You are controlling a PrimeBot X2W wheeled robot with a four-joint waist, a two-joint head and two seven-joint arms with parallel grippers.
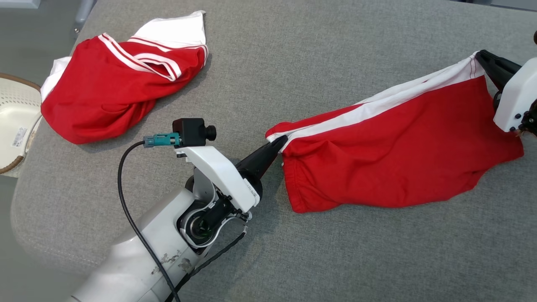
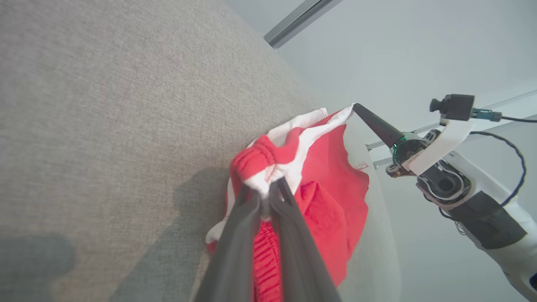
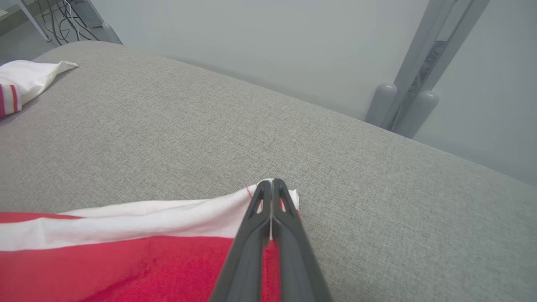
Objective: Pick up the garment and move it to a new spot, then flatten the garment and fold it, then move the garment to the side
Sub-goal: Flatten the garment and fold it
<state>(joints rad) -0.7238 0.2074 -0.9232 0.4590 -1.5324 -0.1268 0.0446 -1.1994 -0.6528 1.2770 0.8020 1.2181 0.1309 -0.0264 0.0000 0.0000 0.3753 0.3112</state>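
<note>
A red garment with a white side band [image 1: 390, 167] lies stretched across the grey cushion, held at both ends. My left gripper [image 1: 279, 144] is shut on its gathered left end, seen close in the left wrist view [image 2: 264, 193] pinching red and white cloth [image 2: 331, 188]. My right gripper [image 1: 482, 56] is shut on the white corner at the far right, also seen in the right wrist view [image 3: 272, 182] over the cloth [image 3: 126, 260]. A second red garment, jersey-style with a white sleeve and striped trim [image 1: 113, 84], sits crumpled at the far left, apart from both grippers.
The grey fabric cushion [image 1: 293, 63] has a rounded edge at the left. A white basket [image 1: 16, 121] stands beyond that edge. Grey metal frame legs [image 3: 402, 105] rise behind the cushion's far side. The jersey's white sleeve [image 3: 25, 79] shows in the right wrist view.
</note>
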